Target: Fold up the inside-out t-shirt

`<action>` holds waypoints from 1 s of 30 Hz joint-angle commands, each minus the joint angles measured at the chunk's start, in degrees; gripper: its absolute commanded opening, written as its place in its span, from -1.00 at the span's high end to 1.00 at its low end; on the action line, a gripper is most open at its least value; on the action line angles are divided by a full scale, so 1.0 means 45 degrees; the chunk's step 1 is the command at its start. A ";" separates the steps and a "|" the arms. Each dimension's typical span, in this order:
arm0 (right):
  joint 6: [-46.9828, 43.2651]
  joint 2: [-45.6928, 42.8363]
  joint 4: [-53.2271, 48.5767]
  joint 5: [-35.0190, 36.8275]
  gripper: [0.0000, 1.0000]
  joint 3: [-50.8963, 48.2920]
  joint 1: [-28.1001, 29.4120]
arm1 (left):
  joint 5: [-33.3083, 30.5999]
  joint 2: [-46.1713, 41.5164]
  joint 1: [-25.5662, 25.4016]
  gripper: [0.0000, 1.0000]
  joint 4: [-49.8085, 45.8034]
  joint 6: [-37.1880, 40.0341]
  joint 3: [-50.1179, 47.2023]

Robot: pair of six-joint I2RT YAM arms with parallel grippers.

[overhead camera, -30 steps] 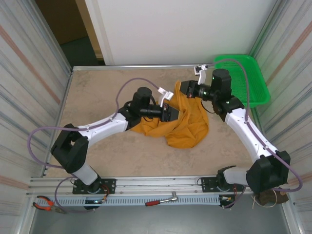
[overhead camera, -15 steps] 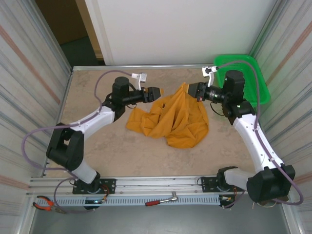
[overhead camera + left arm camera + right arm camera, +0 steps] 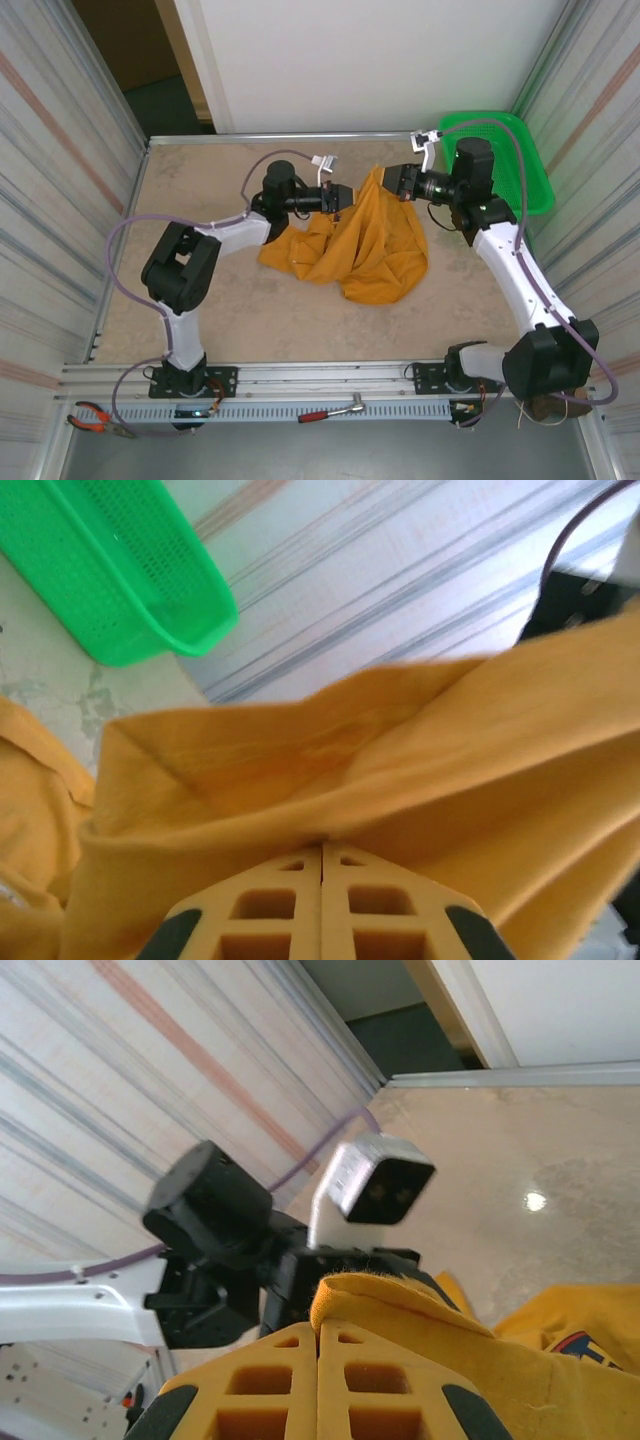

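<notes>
Fingers first: your left fingers (image 3: pixel 262 905) are pressed together on a fold of the t-shirt (image 3: pixel 380 245); your right fingers (image 3: pixel 262 1372) likewise pinch an edge of it (no gap at either pair); the span between the grips runs sideways, the rest heaped on the tabletop (image 3: pixel 200 290) nearer the bases; spreading calls for pulling apart.

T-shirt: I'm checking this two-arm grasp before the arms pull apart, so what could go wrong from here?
1. The left gripper and right gripper pinch the t-shirt close together and might collide.
2. Each grips the cloth only at its tips, so it may slip when pulled, leaving the bunched rest crumpled.
</notes>
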 commanded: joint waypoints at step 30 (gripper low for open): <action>0.0873 -0.3928 -0.2989 0.9247 -0.41 -0.5793 0.2345 | -0.5977 -0.5613 -0.0657 0.00 -0.8064 0.6411 -0.2646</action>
